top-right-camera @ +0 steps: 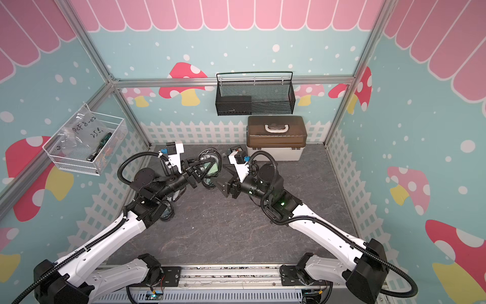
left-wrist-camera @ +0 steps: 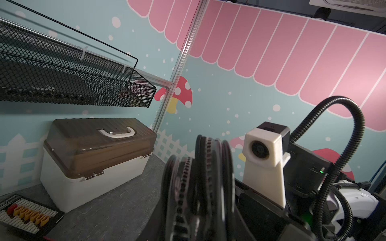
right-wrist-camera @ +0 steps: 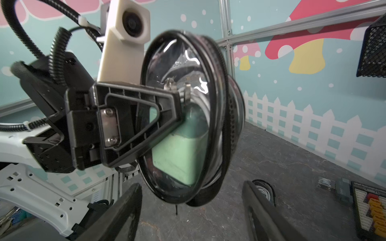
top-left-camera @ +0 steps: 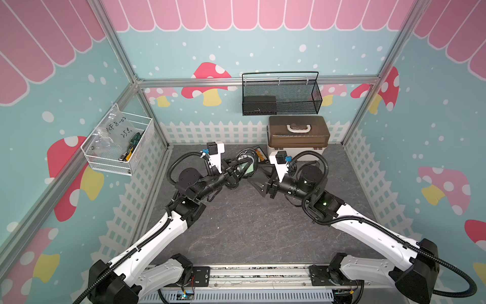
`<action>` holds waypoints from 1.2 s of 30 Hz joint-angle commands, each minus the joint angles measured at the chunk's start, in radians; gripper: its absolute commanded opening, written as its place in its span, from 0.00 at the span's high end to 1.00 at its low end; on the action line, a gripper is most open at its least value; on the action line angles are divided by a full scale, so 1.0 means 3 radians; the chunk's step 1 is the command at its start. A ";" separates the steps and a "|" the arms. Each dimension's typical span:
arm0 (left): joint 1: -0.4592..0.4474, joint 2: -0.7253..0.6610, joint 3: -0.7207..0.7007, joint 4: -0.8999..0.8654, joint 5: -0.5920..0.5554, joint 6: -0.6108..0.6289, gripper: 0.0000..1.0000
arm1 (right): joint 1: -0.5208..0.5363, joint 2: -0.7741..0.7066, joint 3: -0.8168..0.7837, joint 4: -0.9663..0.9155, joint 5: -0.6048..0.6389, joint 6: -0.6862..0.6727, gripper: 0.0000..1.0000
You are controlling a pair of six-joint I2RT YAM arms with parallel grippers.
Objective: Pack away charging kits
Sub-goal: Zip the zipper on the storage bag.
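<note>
Charging kit [right-wrist-camera: 194, 68], one teal adapter [right-wrist-camera: 177, 158], in left claw [top-left-camera: 243, 168].

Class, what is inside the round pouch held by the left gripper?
A green adapter and coiled cable show through the pouch window; the left gripper hides the rest.

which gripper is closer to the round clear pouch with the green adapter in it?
Left. The left gripper is clamped on the round pouch, holding it in the air. The right gripper is open just short of it, jaws apart, apparently not touching.
</note>
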 commanded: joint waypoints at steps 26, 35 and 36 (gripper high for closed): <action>-0.0009 -0.0065 -0.0007 0.0117 -0.0538 -0.0084 1.00 | 0.0290 0.0544 0.0509 -0.0068 0.0321 -0.0127 0.82; -0.0012 -0.0141 -0.0087 0.0117 -0.0699 -0.0052 1.00 | 0.0307 0.0574 0.0548 -0.0033 0.0314 -0.0056 0.84; -0.0009 -0.0143 -0.0091 0.0121 -0.0699 -0.0060 1.00 | 0.0307 0.0589 0.0566 -0.0034 0.0316 -0.0044 0.84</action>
